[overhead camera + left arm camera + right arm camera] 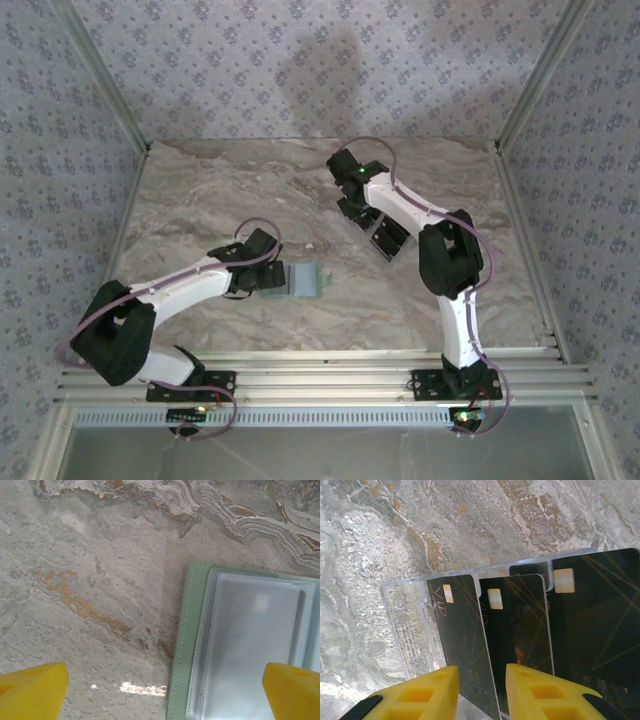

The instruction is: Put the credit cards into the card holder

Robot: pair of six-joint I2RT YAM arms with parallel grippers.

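card holder (pixel 181 645): cut off right | credit cards (pixel 517 635): print (perhaps "VIP") blurred

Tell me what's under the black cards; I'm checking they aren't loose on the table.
A clear plastic tray shows beneath the black cards, its rim poking out left and above. Whatever lies under them is covered.

The card holder (pixel 181 645) is pale green, greyish inside. The credit cards (pixel 515 630) are black, crossed by thin gold lines, perhaps gold lettering too. The counter (pixel 90 555) around the card holder is grey-beige marble with rusty veins.
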